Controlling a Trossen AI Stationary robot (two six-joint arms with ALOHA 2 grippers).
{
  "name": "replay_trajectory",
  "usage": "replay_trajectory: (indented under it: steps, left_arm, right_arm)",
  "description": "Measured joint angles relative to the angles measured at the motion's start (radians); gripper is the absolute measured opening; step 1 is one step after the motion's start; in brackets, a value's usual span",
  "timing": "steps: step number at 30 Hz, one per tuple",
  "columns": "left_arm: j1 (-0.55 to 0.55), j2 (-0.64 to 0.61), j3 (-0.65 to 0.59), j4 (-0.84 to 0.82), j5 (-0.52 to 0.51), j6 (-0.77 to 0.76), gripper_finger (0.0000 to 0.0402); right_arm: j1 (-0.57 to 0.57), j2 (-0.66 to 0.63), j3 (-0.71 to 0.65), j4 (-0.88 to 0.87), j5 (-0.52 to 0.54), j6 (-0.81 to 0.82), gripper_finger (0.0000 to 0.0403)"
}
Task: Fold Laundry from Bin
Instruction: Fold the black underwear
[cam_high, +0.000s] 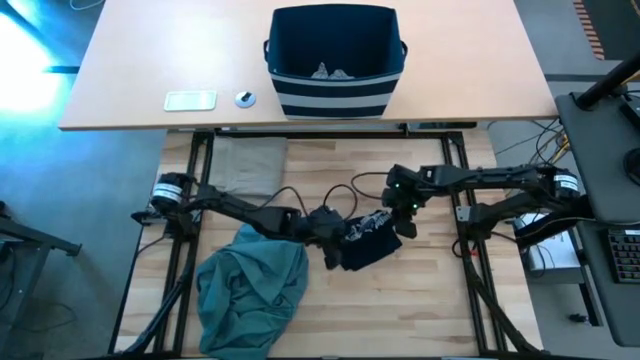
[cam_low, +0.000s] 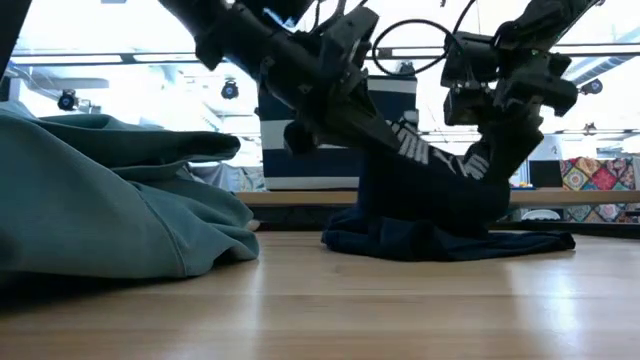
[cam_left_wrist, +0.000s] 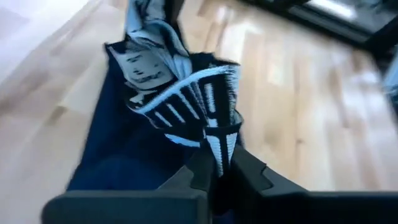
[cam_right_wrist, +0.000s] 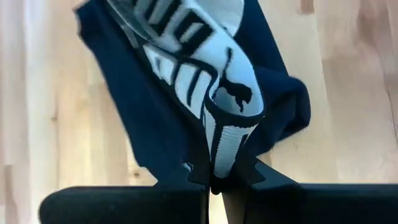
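Both end effectors, left (cam_high: 337, 232) and right (cam_high: 405, 212), clamp the navy garment (cam_high: 368, 243) at frame centre, stretching it for folding.

A boxy navy-blue fabric bin (cam_high: 333, 60) carries white horizontal stripes near its base. Nearer the arms than the bin lie a navy cloth garment with white lettering (cam_high: 368, 240), a teal-green garment (cam_high: 250, 290) and a beige one (cam_high: 247, 165).

Soft navy knit garment (cam_high: 368, 243), matt teal cloth (cam_high: 250, 290), smooth pale wood table (cam_high: 420, 300).
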Motion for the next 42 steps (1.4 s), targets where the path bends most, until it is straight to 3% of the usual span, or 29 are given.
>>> replay_trajectory:
  steps: [4, 10, 14, 18, 22, 25, 31, 42]
  left_arm:
    - [-0.001, 0.000, -0.048, 0.053, 0.078, -0.054, 0.0058]
    - [-0.010, -0.002, -0.060, 0.008, 0.246, -0.107, 0.0141]
    - [-0.010, -0.016, -0.062, -0.030, 0.208, -0.142, 0.0169]
    - [0.006, -0.024, -0.060, 0.005, 0.091, -0.146, 0.0173]
    - [0.034, -0.024, -0.073, -0.001, -0.079, -0.147, 0.0168]
    - [0.071, -0.008, -0.084, -0.001, -0.176, -0.148, 0.0163]
    - [0.100, 0.115, -0.079, 0.006, -0.054, -0.157, 0.0155]
    - [0.083, 0.131, -0.072, -0.058, -0.023, -0.156, 0.0154]
  right_arm:
    - [0.001, 0.027, 0.003, -0.011, 0.014, -0.018, 0.0028]
    - [0.001, 0.016, 0.086, -0.131, 0.013, -0.023, 0.0113]
    - [0.006, -0.008, 0.188, -0.263, 0.011, 0.006, 0.0160]
    - [0.027, -0.012, 0.230, -0.157, 0.069, 0.051, 0.0185]
    - [0.061, 0.043, 0.200, 0.132, 0.223, 0.203, 0.0190]
    - [0.090, 0.136, 0.174, 0.208, 0.346, 0.284, 0.0185]
    - [0.189, 0.273, 0.159, 0.112, 0.339, 0.406, 0.0166]
    - [0.451, 0.113, 0.151, -0.048, 0.297, 0.724, 0.0166]
